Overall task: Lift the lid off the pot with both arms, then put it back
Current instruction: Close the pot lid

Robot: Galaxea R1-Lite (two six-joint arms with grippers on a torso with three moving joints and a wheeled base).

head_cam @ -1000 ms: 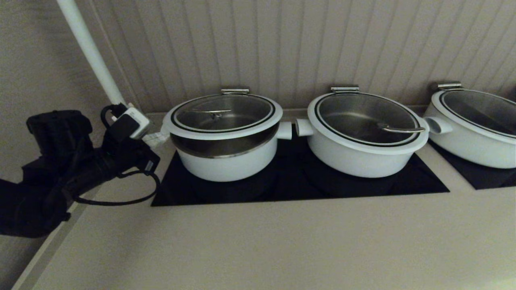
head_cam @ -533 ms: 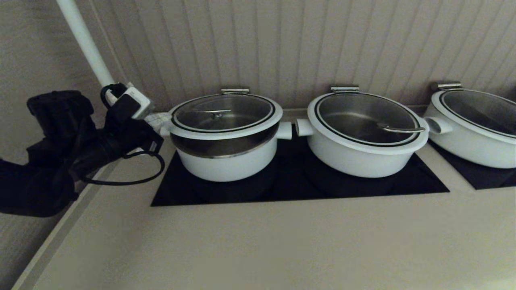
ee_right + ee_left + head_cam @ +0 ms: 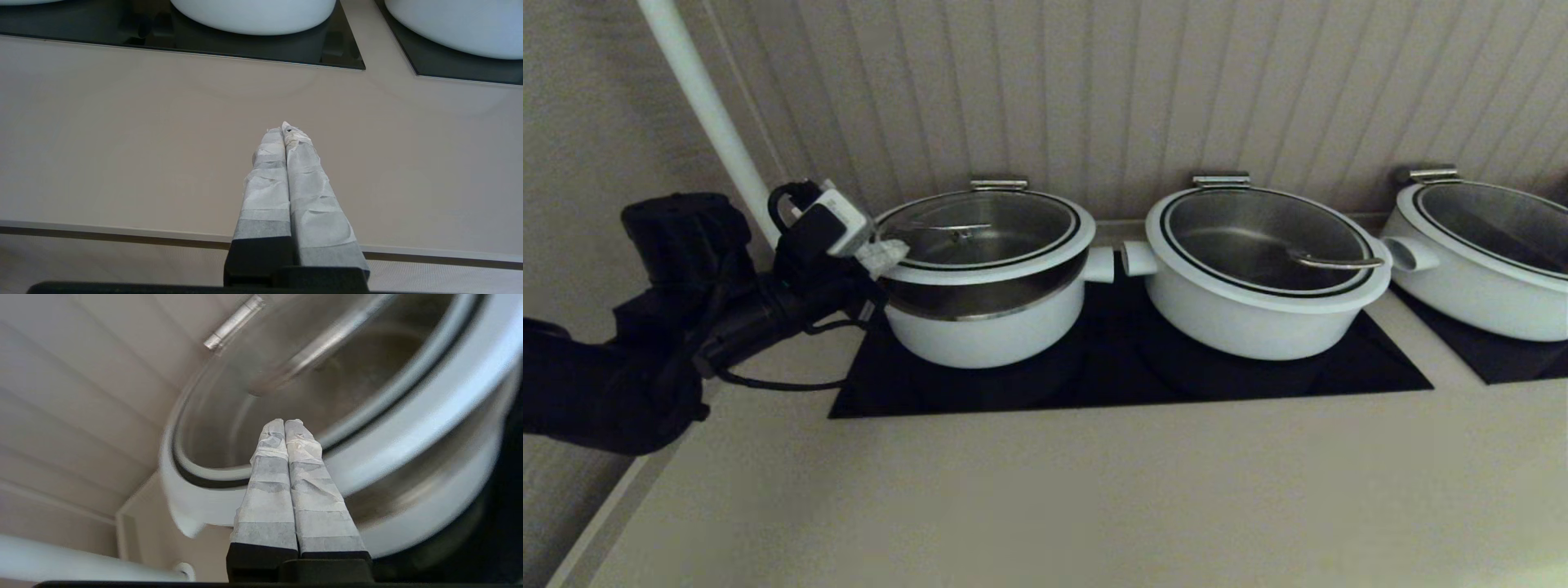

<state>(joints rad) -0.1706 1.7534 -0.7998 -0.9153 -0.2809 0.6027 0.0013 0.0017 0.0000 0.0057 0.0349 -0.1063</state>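
Currently my left claw (image 3: 882, 255), clenched empty, sits at the left rim of the lid (image 3: 980, 233), which stands ajar on the pot (image 3: 984, 327). Pressing may tilt it. My right claw (image 3: 286, 132), clenched, hovers over the near surface (image 3: 122, 143).

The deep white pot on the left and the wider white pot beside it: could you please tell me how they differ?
The deep white pot is narrower and taller than the wider white pot. The deep pot's glass lid sits raised, baring a steel band; the wider pot's lid sits flush. The shut left gripper is at the deep pot's lid only. Both stand on the black cooktop.
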